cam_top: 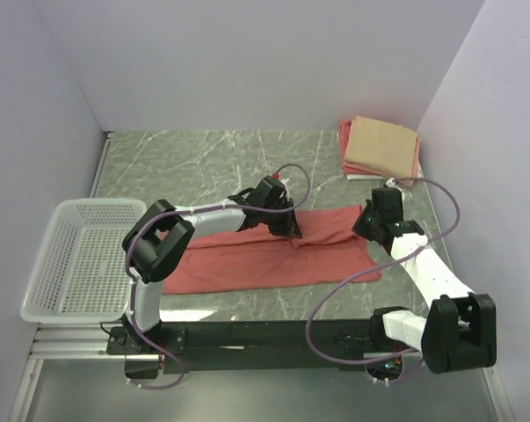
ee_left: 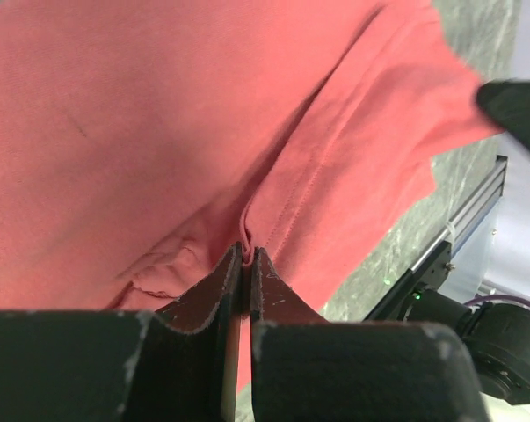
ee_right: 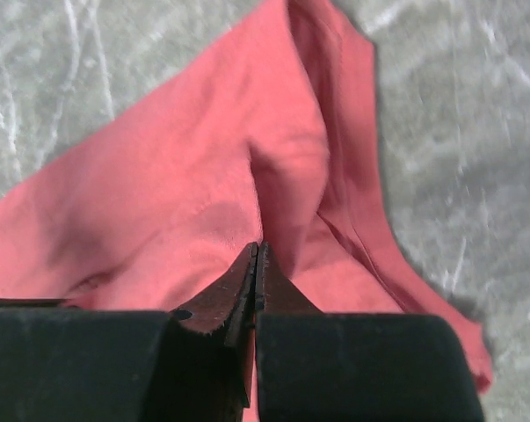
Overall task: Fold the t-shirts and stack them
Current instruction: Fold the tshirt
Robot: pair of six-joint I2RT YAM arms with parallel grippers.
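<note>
Salmon-red short-sleeved cloth t-shirt (cam_top: 247, 264) is lying spread across the green marbled stone counter (cam_top: 203, 167). It is filling the middle of the top view from lower left to centre right, and you are gripping it with both arms.

Your left end effector (cam_top: 288, 230) is sitting on the shirt's upper edge near the centre of the frame. In the left wrist view its two dark fingers are pressing nearly together. A raised ridge of the red cloth is running straight into the slit between their tips, so it is pinching the fabric.

Your right end effector (cam_top: 363, 230) is resting at the shirt's right end, centre right of the top view. In the right wrist view its jaws are standing shut to a thin line, and a fold of the same cloth is rising into the tips, so it is pinching the fabric too.

Between the two grips the cloth is bunching and creasing, while the part toward the lower left is lying flat.

You are also seeing a folded tan cloth t-shirt (cam_top: 383, 145) resting on top of a folded pink cloth t-shirt (cam_top: 344, 145) in the upper right of the top view, well apart from the red one. A white plastic mesh basket (cam_top: 98, 204) is sitting at the lower left of the frame, just beside the left arm.
</note>
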